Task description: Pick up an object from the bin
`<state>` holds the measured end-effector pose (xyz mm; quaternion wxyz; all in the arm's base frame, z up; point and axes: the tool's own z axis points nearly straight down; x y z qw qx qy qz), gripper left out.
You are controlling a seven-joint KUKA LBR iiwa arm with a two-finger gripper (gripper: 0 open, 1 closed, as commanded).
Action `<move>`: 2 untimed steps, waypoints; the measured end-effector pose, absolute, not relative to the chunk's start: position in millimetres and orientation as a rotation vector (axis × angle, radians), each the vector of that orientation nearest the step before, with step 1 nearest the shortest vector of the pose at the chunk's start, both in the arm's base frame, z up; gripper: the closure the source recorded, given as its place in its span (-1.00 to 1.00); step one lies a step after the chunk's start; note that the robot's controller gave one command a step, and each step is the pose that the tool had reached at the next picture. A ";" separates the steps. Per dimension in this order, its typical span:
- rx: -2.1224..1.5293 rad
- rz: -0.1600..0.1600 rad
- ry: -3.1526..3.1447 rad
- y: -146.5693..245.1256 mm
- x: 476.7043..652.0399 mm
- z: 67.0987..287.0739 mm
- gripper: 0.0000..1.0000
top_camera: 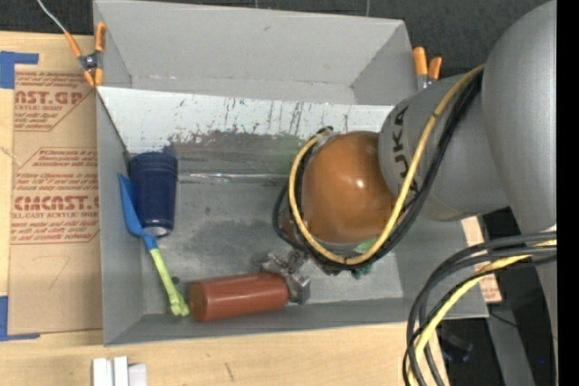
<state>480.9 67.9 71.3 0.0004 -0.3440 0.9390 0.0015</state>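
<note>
My gripper (291,274) pokes out from under the orange dome near the bin's front wall, right at the right end of a dark red cylinder (237,297) that lies on its side along the front edge. Its metal fingertips touch or nearly touch that end. A dark blue cup (152,189) lies on its side at the left. In front of it runs a spoon-like tool with a blue scoop and a light green handle (166,280), reaching down to the cylinder's left end.
The arm and its orange dome with looped cables cover the bin's right half. The scuffed floor between the cup and the dome is bare.
</note>
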 end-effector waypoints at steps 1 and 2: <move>-1.080 0.005 2.949 67.8 481.0 71.3 1.00; -1.125 0.008 2.937 70.5 479.3 170.4 1.00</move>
